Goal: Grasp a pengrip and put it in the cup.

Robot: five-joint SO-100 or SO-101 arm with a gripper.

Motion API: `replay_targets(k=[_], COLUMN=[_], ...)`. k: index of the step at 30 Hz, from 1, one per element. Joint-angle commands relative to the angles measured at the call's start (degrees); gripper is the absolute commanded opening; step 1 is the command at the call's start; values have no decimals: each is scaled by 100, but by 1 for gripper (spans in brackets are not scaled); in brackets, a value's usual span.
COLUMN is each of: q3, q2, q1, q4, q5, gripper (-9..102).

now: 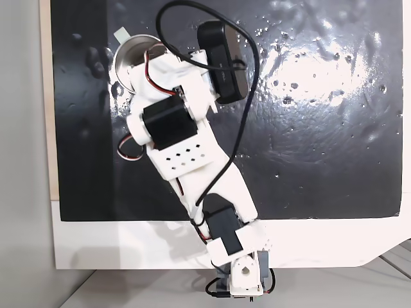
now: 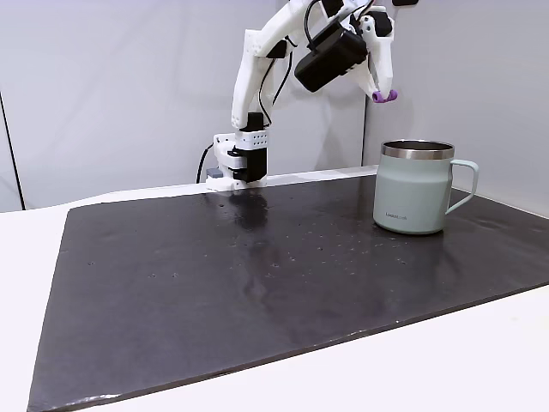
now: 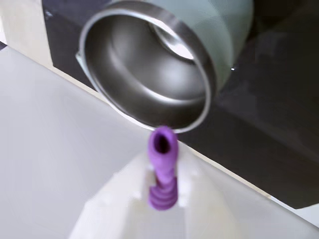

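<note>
Honestly, my worry is the pengrip (image 3: 162,167), pinched between the fingers (image 3: 119,199) and held high in the air, dropping short: in the side fixed view it (image 2: 383,96) hangs up and a little left of the cup (image 2: 415,197), so releasing now could bounce it off the rim onto the counter (image 2: 257,283). Its long axis runs across the fingers, open end toward the cup's mouth (image 3: 144,74).
</note>
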Motion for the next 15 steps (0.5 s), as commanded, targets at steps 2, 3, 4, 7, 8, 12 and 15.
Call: replay_targets(k=[2,3,4,7,8,12,15], q3=[-835,-923,-1020,-1371,-1485,-1696,-1688], q2=[-352,-439,-545,-844,-914,-1028,-1028], q1=[-176,-202,-211,-220,-229,-264,-281], q4=[-141,-176,-185,-202,-211,-264,-246], q5=[-53,-53,-53,-62,-70,-53,-35], gripper=[0,0,0,0,0,0,8])
